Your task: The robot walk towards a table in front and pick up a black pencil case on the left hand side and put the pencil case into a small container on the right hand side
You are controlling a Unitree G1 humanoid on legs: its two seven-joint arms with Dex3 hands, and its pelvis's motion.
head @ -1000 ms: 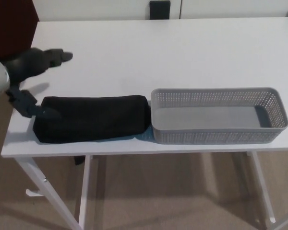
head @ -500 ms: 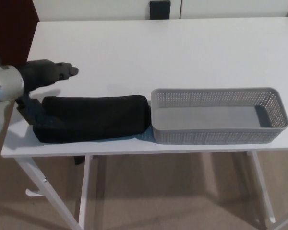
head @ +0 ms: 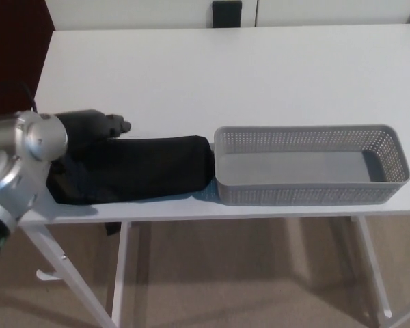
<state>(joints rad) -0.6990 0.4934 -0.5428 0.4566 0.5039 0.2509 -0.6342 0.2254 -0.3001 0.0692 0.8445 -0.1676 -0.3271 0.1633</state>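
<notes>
The white desk [head: 260, 75] stands on thin white legs and carries two things, both set along its near edge. A black pencil case [head: 150, 167] lies lengthwise on the left half, near the near left corner, and its right end touches the left wall of a grey perforated container [head: 307, 195]. That long, shallow container sits on the right half, parallel to the near edge and just beside it

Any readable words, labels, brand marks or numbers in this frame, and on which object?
None can be read. The black pencil case, the grey container, the white table and the robot's left hand all show plain surfaces with no print or sign.
</notes>
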